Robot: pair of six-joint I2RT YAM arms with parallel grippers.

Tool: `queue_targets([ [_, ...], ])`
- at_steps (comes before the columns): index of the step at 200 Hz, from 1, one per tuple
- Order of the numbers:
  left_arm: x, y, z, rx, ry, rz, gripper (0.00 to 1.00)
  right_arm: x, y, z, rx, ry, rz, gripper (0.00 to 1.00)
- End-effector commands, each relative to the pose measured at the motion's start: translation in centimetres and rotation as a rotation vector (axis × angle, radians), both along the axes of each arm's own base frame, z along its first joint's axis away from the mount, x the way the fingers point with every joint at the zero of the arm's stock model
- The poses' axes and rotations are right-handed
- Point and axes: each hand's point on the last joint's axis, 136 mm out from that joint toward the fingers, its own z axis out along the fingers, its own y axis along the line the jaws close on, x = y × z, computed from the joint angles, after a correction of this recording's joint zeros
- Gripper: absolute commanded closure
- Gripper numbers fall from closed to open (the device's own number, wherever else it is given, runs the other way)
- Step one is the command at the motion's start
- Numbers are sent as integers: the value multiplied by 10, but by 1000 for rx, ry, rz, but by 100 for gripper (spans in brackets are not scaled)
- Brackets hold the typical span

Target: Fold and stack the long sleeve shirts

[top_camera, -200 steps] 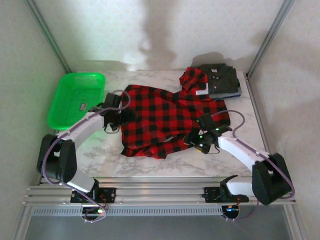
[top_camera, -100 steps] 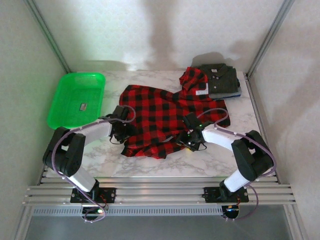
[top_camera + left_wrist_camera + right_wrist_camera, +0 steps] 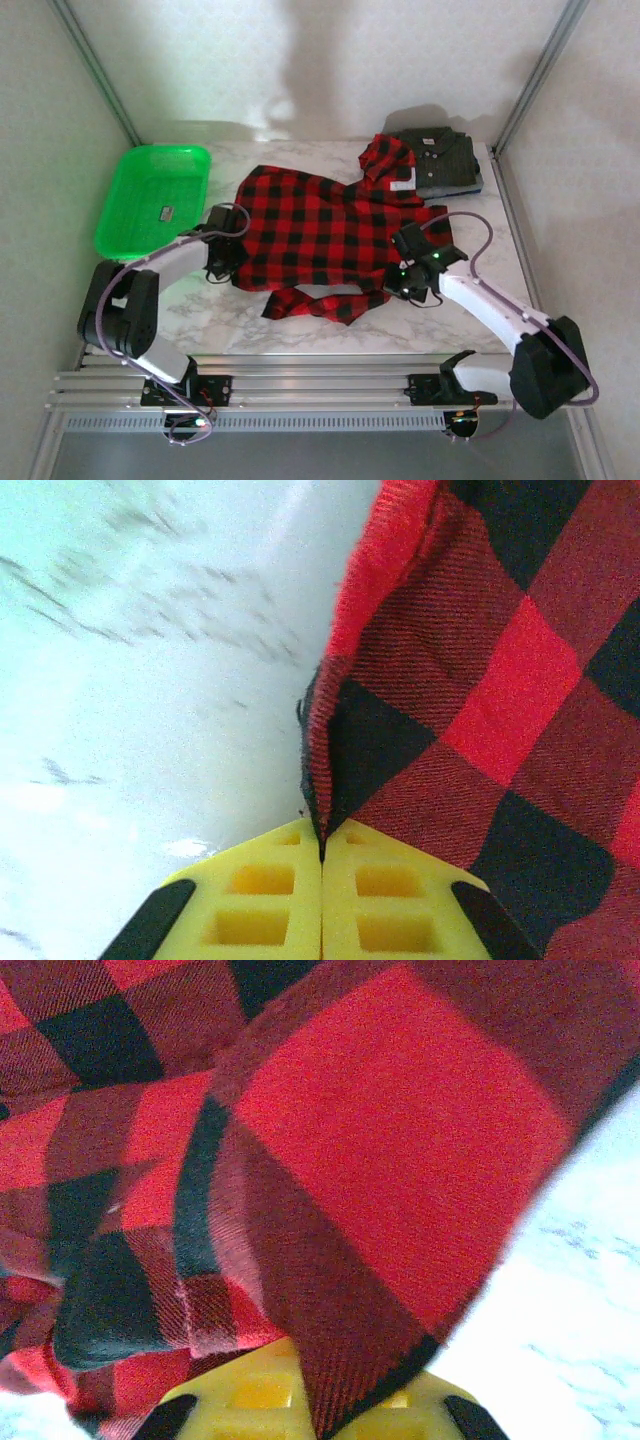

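**Two-handed grasp on the shirt being folded.** The red-and-black plaid shirt lies spread across the middle of the table. Its collar and white neck label point to the far right, where the collar overlaps the edge of the finished stack. A loose strip of plaid, probably a sleeve, trails along the near side.

The left hand is fully closed on the shirt's left edge. In the left wrist view, its yellow fingers meet with only the folded hem pinched between them, and bare marble lies just to the side. The right hand is likewise closed on the opposite, right edge. In the right wrist view, the cloth drapes over its fingers and hides the tips.

Holding the two opposite sides at once seems meant to draw the fabric taut, so that the body can be smoothed or turned over as one panel rather than bunching.

The folded dark grey-olive shirt rests on a blue garment in the far right corner. There it is apart from the working area and presumably marks where the plaid shirt goes once it is folded. The green basket sits at the far left, well apart from the cloth and untouched.

The fold itself appears not yet made.
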Motion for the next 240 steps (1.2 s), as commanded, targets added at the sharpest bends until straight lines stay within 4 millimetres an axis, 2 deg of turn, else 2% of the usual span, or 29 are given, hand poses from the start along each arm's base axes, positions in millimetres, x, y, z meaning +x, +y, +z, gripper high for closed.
queue_targets([
  [1,-14,34,-1,111,13,49,95,-54,-21,-20,-50,181,62,100],
  [26,-14,40,0,114,7,61,94,-70,-24,-32,-38,224,49,100],
  [55,-26,44,0,120,27,89,92,-75,-23,-40,-33,253,52,100],
  [62,-29,46,2,117,21,104,80,-73,-21,-39,-19,241,52,99],
  [63,-30,46,2,115,20,107,75,-72,-20,-38,-13,235,50,99],
  [66,-31,46,3,112,17,113,70,-70,-19,-37,-6,227,50,99],
  [73,-32,44,7,99,8,123,47,-66,-15,-34,13,208,53,98],
  [81,-32,41,14,80,-4,132,35,-62,-11,-30,23,197,57,97],
  [90,-31,30,30,55,-35,124,26,-58,-10,-26,19,191,62,96],
  [102,-31,12,56,34,-85,95,19,-55,-10,-22,9,189,74,92],
  [124,-41,-35,108,-39,-191,4,16,-52,-7,-15,17,178,84,87],
  [139,-61,-73,122,-117,-216,-86,16,-51,-6,-13,26,175,87,86],
  [159,-101,-122,110,-173,-157,-251,17,-53,-6,-15,21,192,93,80],
  [177,-134,-148,85,-173,-69,-353,21,-52,-7,-15,9,190,95,64],
  [202,-160,-170,59,-136,19,-461,26,-46,-14,-5,-29,155,97,42],
  [227,-170,-172,37,-24,117,-508,26,-36,-21,14,-53,102,116,23],
  [240,-173,-174,31,11,149,-522,26,-33,-25,22,-62,78,120,18],
])
